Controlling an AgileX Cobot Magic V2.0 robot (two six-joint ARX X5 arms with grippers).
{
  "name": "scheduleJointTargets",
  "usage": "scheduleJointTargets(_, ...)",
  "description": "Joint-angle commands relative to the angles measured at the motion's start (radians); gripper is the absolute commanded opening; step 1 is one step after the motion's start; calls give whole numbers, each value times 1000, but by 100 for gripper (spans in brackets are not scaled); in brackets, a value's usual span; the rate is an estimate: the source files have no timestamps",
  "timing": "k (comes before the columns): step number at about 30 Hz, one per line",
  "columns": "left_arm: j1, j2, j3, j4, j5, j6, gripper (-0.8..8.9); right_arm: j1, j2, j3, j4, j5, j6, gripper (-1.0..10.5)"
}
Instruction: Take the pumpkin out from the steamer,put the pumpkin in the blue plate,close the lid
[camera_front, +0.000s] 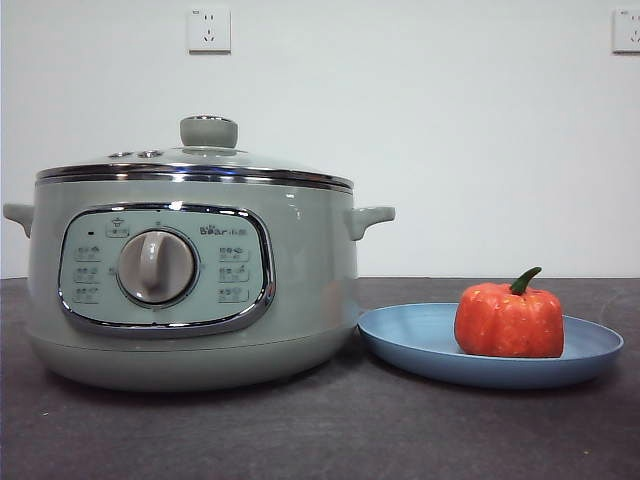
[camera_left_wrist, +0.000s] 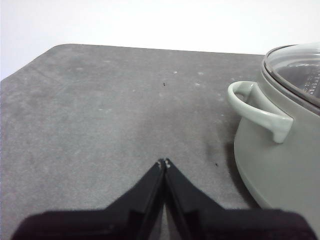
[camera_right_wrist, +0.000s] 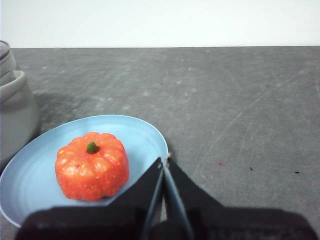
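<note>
**Two pincers clenched on nothing, pumpkin on the plate**

Dark grey matte table (camera_front: 320, 440), finely scratched and speckled, against a plain white wall with two sockets (camera_front: 209, 29) high up.

On the table, at left in the front view: the steamer (camera_front: 190, 300), pale green, lid (camera_front: 200, 165) seated on its chrome rim, knob upward. Just beside it, at right: the blue plate (camera_front: 410, 345), with the pumpkin (camera_front: 509, 320) upright on it, stem curling up. Between plate rim and pot base, whether touching or barely apart: cannot tell.

Cut off: the right-hand socket at the front view's edge; most of the pot in both wrist views. Blurred through the glass lid: something inside the pot, not readable.

No arm anywhere in the front view. Only in the wrist views: left gripper (camera_left_wrist: 164, 162) clenched, tips together, over bare table near the pot's side handle (camera_left_wrist: 257, 110); right gripper (camera_right_wrist: 164, 160) likewise clenched and holding nothing, tips near the plate's rim, close to the pumpkin. Panel, dial (camera_front: 156, 266) and "Bear" logo shown only from the front.
</note>
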Motion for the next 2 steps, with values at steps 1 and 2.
scheduleJointTargets(1,2,-2,-15,-2,-1,-7,-3,0,-2,-16,5,3,6,1)
scheduleJointTargets(2,2,-2,-15,-2,-1,-7,-3,0,-2,-16,5,3,6,1)
